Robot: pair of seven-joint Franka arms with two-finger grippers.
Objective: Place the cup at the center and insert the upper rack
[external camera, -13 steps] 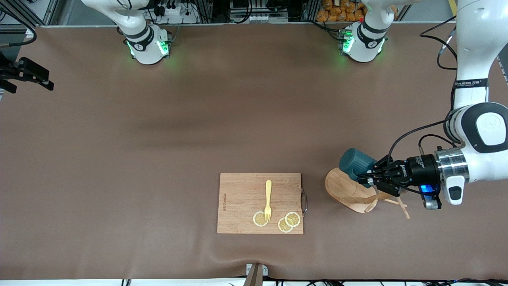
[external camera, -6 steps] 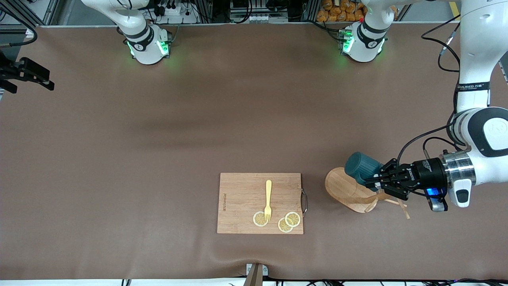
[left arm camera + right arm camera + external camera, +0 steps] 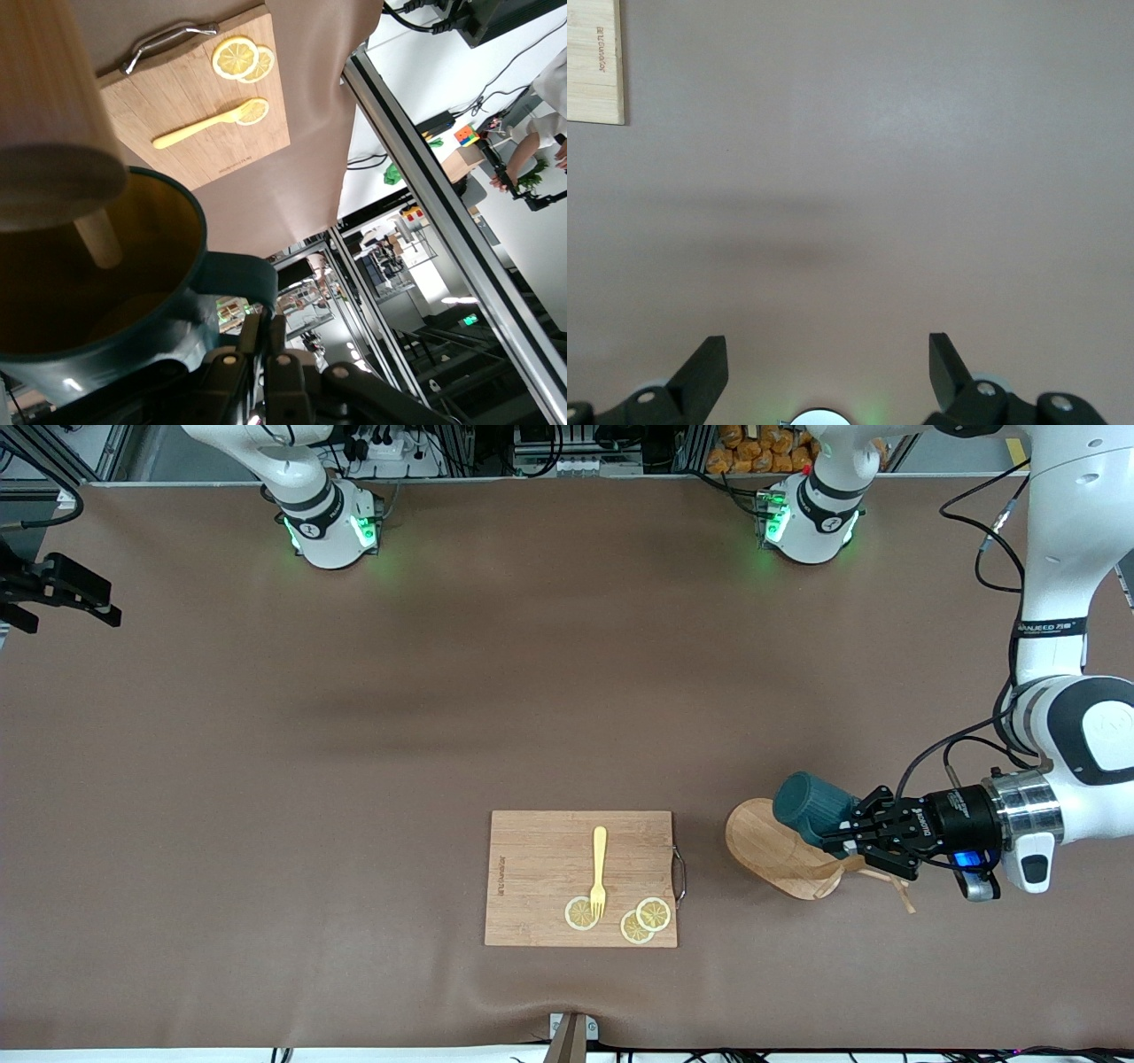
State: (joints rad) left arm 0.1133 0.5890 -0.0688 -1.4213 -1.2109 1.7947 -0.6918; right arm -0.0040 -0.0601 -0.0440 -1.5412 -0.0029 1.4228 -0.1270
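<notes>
Left claw (image 3: 846, 840) clamps cup (image 3: 808, 803) handle over upper rack (image 3: 784, 852); next, push cup further onto rack peg. Right claw (image 3: 824, 372) spread, idle.

Brown table (image 3: 496, 691), aluminium framing (image 3: 443, 168) alongside

Left gripper (image 3: 842, 838): clamped on the cup (image 3: 811, 804) (held sideways) over the upper rack (image 3: 784, 852).
Upper rack: beside the cutting board (image 3: 580, 878), toward the left arm's end.
Cutting board: fork (image 3: 599, 871), lemon slices (image 3: 645, 919).
</notes>
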